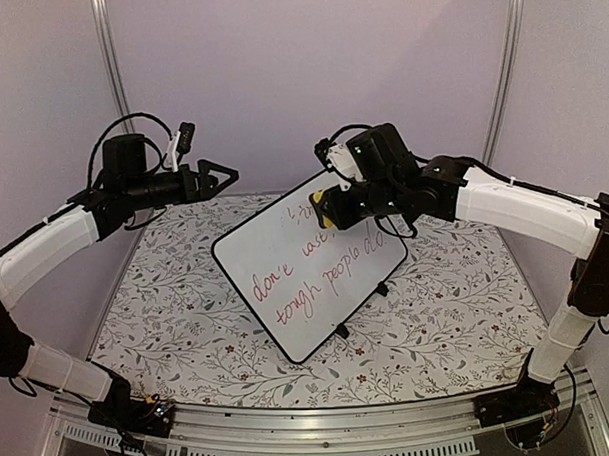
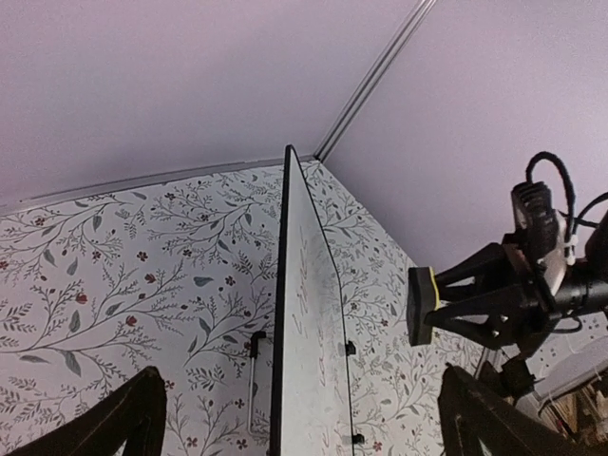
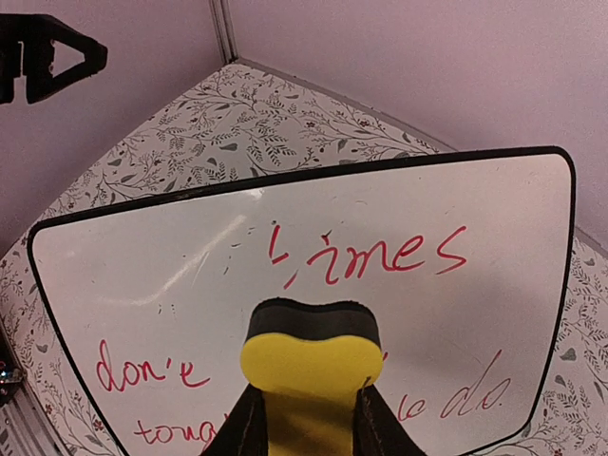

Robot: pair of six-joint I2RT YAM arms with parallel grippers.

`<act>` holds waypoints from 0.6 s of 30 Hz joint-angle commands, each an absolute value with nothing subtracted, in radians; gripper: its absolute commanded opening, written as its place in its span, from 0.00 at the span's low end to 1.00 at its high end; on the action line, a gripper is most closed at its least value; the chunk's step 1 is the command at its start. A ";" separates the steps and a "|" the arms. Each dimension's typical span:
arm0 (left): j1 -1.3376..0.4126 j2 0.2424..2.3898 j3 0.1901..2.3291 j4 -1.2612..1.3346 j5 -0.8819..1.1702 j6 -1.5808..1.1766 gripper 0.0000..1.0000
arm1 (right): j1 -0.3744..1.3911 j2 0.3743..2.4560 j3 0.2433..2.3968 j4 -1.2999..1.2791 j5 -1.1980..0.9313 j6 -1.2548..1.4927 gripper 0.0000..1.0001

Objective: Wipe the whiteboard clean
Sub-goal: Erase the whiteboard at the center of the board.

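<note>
The whiteboard (image 1: 306, 278) stands tilted on its small black feet in the middle of the table, with red handwriting on its face (image 3: 190, 256). The stretch left of the word "times" is bare apart from faint smudges. My right gripper (image 1: 334, 207) is shut on a yellow-and-black eraser (image 3: 313, 356), with the black felt side facing the board's upper part. In the left wrist view the board (image 2: 309, 332) is edge-on and the eraser (image 2: 422, 304) hangs a short gap off its face. My left gripper (image 1: 223, 177) is open and empty, up in the air behind the board's far left corner.
A floral tablecloth (image 1: 167, 313) covers the table. Purple walls close in the back and sides, with metal posts (image 1: 106, 55) in the corners. A black support leg (image 2: 255, 351) sticks out behind the board.
</note>
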State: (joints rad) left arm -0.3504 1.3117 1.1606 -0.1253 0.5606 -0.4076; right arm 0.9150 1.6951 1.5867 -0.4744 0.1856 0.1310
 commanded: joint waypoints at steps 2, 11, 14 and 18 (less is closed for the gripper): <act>-0.334 1.290 1.033 0.014 0.590 -0.424 1.00 | 0.908 1.703 1.635 -0.539 0.222 0.139 0.28; -0.328 1.274 0.941 0.117 0.659 -0.451 1.00 | 0.908 1.697 1.673 -0.552 0.232 0.170 0.28; -0.326 1.271 0.928 0.145 0.676 -0.463 1.00 | 0.908 1.714 1.701 -0.561 0.241 0.171 0.28; -0.325 1.263 0.918 0.163 0.684 -0.470 1.00 | 0.908 1.736 1.730 -0.565 0.239 0.170 0.28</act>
State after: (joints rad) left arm -0.3363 1.2945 0.9371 0.0998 0.6529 -0.4564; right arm 0.9150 1.7073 1.6867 -0.5564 0.2264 0.1593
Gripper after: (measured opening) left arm 0.996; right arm 0.284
